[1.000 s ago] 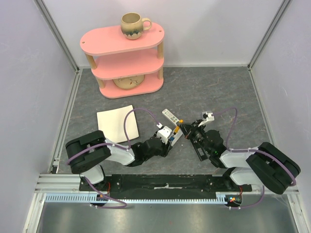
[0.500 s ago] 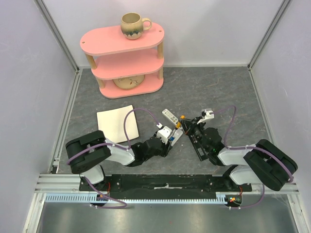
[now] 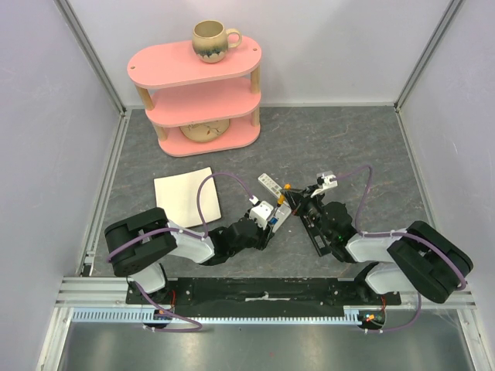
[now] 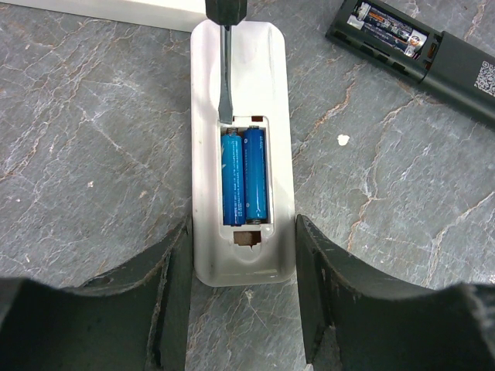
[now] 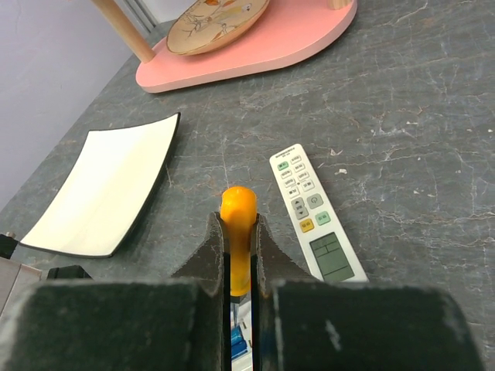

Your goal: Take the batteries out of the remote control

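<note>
A white remote control (image 4: 241,46) lies face down with its battery bay open. Two blue batteries (image 4: 233,178) sit side by side in the bay. My left gripper (image 4: 243,247) is shut on the remote's near end, one finger against each long side. My right gripper (image 5: 238,224) is shut on the orange handle of a small screwdriver (image 5: 237,205). The screwdriver's flat blade (image 4: 225,77) reaches down to the far end of the bay, at the batteries' tips. In the top view the two grippers (image 3: 272,216) (image 3: 298,202) meet at the table's middle.
A black remote (image 4: 433,58) with its own open battery bay lies to the right. A second white remote (image 5: 313,220) lies face up just beyond. A white square plate (image 3: 186,195) lies to the left. The pink shelf (image 3: 197,66) carries a mug (image 3: 213,39) at the back.
My right gripper has shifted slightly left with the screwdriver, toward the held remote. The left arm has stayed still.
</note>
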You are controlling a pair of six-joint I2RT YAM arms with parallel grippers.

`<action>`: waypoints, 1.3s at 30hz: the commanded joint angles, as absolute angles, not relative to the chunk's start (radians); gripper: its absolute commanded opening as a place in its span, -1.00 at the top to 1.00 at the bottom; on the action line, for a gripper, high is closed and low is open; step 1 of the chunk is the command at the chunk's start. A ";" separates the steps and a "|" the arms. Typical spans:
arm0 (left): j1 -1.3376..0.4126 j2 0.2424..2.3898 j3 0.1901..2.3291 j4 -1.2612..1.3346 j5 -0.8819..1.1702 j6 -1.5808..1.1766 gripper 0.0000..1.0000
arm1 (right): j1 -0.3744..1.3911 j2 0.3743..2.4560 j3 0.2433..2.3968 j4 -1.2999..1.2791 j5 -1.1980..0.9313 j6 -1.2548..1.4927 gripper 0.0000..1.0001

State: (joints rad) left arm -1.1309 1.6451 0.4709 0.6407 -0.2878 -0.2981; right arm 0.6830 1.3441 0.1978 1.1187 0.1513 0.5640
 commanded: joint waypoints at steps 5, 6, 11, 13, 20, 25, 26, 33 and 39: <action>-1.137 1.729 0.413 0.379 -0.247 -0.345 0.96 | 0.680 1.344 0.250 1.098 0.170 0.482 1.00; -1.135 1.729 0.413 0.379 -0.247 -0.344 0.96 | 0.680 1.347 0.255 1.080 0.167 0.480 1.00; -1.135 1.733 0.414 0.379 -0.245 -0.342 0.96 | 0.681 1.377 0.265 1.094 0.146 0.483 1.00; -1.135 1.733 0.414 0.379 -0.245 -0.342 0.96 | 0.681 1.378 0.267 1.095 0.143 0.482 1.00; -1.137 1.740 0.419 0.377 -0.244 -0.342 0.96 | 0.681 1.330 0.262 1.091 0.106 0.477 1.00; -1.135 1.743 0.419 0.377 -0.244 -0.344 0.96 | 0.681 1.310 0.261 1.075 0.095 0.465 1.00; -1.135 1.743 0.419 0.377 -0.242 -0.344 0.96 | 0.681 1.313 0.262 1.072 0.095 0.465 1.00; -1.137 1.743 0.417 0.377 -0.244 -0.345 0.96 | 0.683 1.344 0.287 0.988 0.115 0.462 1.00; -1.135 1.747 0.420 0.377 -0.244 -0.345 0.96 | 0.696 1.328 0.304 0.922 0.163 0.433 1.00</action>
State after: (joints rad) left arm -1.1309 1.6543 0.4717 0.6460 -0.2886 -0.2981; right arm 0.6846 1.3361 0.2760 0.9665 0.1120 0.4774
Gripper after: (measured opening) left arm 0.535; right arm 0.064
